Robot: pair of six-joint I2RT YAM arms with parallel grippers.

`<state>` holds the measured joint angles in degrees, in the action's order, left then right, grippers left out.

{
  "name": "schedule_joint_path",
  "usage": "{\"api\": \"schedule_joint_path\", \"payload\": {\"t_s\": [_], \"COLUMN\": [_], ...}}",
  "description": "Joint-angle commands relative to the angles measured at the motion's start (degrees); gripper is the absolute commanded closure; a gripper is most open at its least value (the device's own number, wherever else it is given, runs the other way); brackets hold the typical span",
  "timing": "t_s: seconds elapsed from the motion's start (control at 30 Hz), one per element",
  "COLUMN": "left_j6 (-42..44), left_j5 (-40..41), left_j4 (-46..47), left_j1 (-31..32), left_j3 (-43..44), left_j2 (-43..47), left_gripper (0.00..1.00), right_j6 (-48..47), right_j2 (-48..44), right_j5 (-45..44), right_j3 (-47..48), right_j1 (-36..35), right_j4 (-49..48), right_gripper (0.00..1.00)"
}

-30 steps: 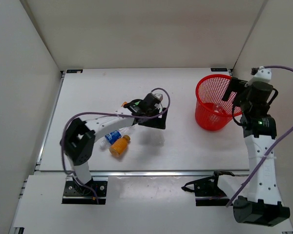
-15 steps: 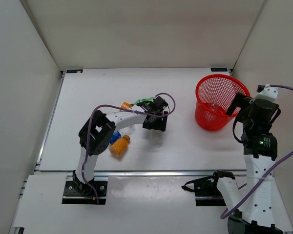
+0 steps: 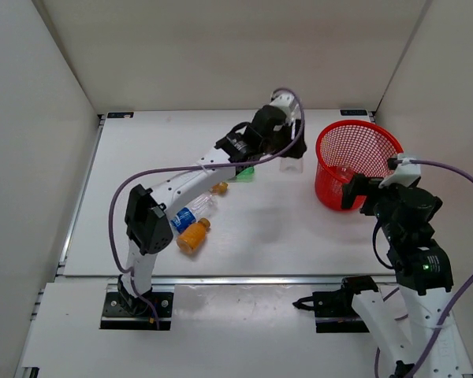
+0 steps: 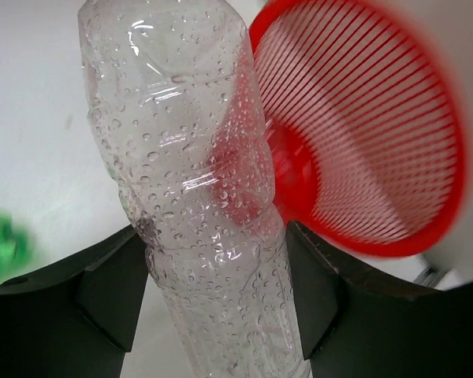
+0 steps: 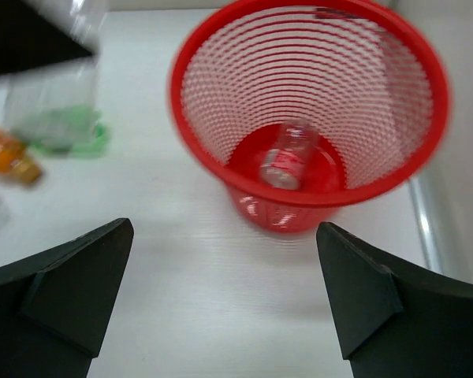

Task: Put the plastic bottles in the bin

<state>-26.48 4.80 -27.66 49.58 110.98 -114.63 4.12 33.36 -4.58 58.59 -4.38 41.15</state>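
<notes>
The left arm reaches far across the counter (image 3: 142, 157) toward the back right. Its left gripper (image 4: 211, 228) has its jaws clenched on a clear bottle (image 4: 193, 157). The black fingers (image 4: 110, 291) press against both sides of the ribbed body, which is beaded with droplets. From above, the bottle sits just to the left of the bin (image 3: 361, 146), close to the rim but not over the opening. The left wrist view looks past the bottle and down into the red lattice mouth, so it seems to be held up off the counter.

Another clear bottle with some red on it (image 5: 288, 161) lies at the bottom of the bin.

The other bottles lie on the counter near the middle of the left arm. A green bottle (image 3: 243, 172) is partly tucked under the arm. A small orange bottle (image 3: 219, 187) lies a little nearer to me. Next to that is a blue-labelled bottle (image 3: 185, 218), with a stubby orange bottle (image 3: 192, 235) just beside it.

The right gripper (image 5: 225, 228) is on the near side of the bin and points at it. Its jaws are spread wide and released, with nothing between them.
</notes>
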Motion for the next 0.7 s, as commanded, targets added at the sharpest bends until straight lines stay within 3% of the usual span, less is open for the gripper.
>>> {"api": "schedule_joint_path", "payload": {"t_s": [0.0,0.1,0.23,0.33,0.4,0.53,0.63,0.67], "left_j6": [4.1,3.6,-0.2,1.6,2.9,1.9,-1.6,-2.4], "left_j5": [0.6,-4.5,-10.5,-6.5,-5.4,-4.9,-5.0,-5.5], "left_j4": [9.5,17.3,25.2,31.1,35.6,39.1,43.8,42.8], "left_j1": [2.1,2.6,3.4,5.8,7.5,8.0,7.1,6.9], "left_j3": [11.4,19.4,30.1,31.0,29.3,35.4,35.2,36.4], "left_j2": [0.4,-5.3,-14.8,-17.3,-18.3,-24.7,-27.7,-28.9], "left_gripper": [0.42,0.45,0.39,0.34,0.37,0.35,0.22,0.12], "right_j6": [-0.4,-0.5,1.8,4.4,5.7,10.8,15.6,17.0], "right_j2": [-1.5,-2.4,-5.1,-7.3,-8.7,-11.7,-12.7,-13.0], "right_j5": [2.6,4.0,2.0,-1.7,-3.7,-10.2,-15.5,-18.2], "right_j3": [-1.8,-4.4,-6.5,-7.9,-8.5,-8.7,-8.6,-8.5], "right_j1": [-6.9,-16.4,-26.2,-34.1,-39.8,-50.2,-58.2,-59.9], "right_j4": [-0.8,-0.3,1.0,1.0,0.8,1.6,4.8,5.2], "right_gripper": [0.01,0.00,0.00,0.01,0.01,0.01,0.01,0.01]}}
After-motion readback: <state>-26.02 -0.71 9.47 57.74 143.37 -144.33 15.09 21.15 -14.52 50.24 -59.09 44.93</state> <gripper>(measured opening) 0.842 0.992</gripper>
